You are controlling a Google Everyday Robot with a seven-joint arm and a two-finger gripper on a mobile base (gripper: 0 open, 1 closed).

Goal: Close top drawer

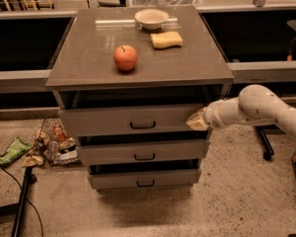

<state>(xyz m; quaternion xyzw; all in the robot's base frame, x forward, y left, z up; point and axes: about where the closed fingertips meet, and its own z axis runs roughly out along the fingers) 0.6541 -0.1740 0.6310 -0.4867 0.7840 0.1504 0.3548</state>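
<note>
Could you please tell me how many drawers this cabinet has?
3, stacked: the top drawer, partly open, with the end effector at the right end of its front; the middle drawer just below; the bottom drawer lowest. None appears hidden.

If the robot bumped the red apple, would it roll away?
Probably: the apple looks round and the cabinet top smooth, so it may roll. It likely feels firm. The gripper is lower, at the right edge of the top drawer.

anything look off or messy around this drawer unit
Yes: crumpled litter lies on the floor left of the cabinet. The top drawer juts out, part open, with the gripper at its right end.
</note>
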